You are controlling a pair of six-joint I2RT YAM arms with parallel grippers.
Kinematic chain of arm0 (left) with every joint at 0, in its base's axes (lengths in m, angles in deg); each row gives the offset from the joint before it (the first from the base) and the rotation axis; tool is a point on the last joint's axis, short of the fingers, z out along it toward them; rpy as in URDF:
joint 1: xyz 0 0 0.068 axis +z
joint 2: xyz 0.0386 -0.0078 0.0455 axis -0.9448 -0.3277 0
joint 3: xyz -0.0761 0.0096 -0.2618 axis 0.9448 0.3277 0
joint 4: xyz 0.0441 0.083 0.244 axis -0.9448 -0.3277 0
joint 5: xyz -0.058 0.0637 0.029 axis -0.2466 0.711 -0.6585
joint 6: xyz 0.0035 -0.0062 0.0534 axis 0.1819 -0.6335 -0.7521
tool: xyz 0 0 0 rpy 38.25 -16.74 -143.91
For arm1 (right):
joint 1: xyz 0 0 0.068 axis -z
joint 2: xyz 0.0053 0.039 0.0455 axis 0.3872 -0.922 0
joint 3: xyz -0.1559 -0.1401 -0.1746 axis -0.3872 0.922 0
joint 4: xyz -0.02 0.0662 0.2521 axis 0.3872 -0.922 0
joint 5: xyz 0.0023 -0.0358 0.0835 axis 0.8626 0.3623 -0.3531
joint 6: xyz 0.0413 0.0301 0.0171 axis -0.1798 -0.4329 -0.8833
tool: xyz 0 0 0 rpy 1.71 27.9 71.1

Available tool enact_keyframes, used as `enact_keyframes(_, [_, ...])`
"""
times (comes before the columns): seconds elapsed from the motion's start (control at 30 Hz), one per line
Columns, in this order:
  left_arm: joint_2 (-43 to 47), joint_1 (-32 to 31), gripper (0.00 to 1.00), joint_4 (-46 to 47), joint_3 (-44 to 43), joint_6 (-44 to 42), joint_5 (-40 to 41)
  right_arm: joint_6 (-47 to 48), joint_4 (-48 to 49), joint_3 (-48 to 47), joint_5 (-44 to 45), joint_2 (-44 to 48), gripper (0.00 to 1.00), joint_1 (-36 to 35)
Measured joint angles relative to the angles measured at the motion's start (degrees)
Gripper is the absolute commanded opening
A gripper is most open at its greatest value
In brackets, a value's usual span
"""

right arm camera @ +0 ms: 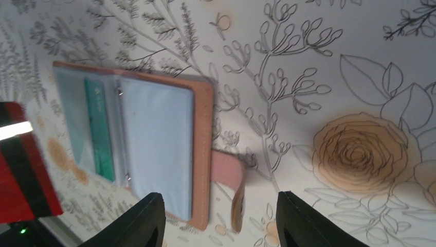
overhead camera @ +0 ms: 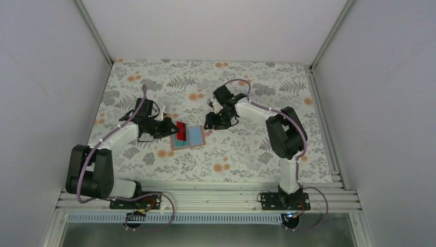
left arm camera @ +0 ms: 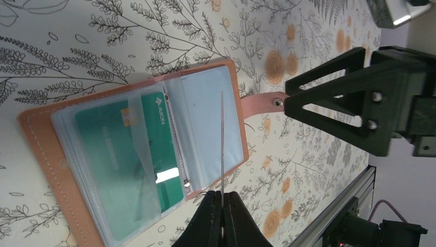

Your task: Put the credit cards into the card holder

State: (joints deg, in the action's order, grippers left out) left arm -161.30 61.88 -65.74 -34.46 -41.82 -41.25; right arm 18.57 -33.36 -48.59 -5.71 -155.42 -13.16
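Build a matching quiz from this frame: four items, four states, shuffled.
Items:
1. red card
2. teal-green card
3. card holder
4. right gripper

States:
A. lying unfolded on the table
B. open, by the strap
C. pinched in the left gripper
D. inside a clear sleeve

Pairs: 1-C, 2-D, 3-A, 4-B

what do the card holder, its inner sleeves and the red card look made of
card holder: looks like tan leather or faux leather, matte, stitched along its edge. sleeves: clear flexible plastic, glossy; a teal card shows through. red card: probably stiff plastic, as it catches a bright glare.
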Motion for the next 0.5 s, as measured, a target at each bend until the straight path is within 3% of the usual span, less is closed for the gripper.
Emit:
enact_keyframes(0.43, [-4.28, 0.55, 0.02, 4.48, 0.61, 0.13, -0.04, 0.63, -0.15, -2.1, 0.94, -4.11, 0.07, -0.24])
enact_keyframes(0.5, [-4.98, 0.59, 0.02, 5.6, 1.22, 0.33, -0.24, 0.59, -0.11, -2.03, 0.96, -4.11, 0.04, -0.31])
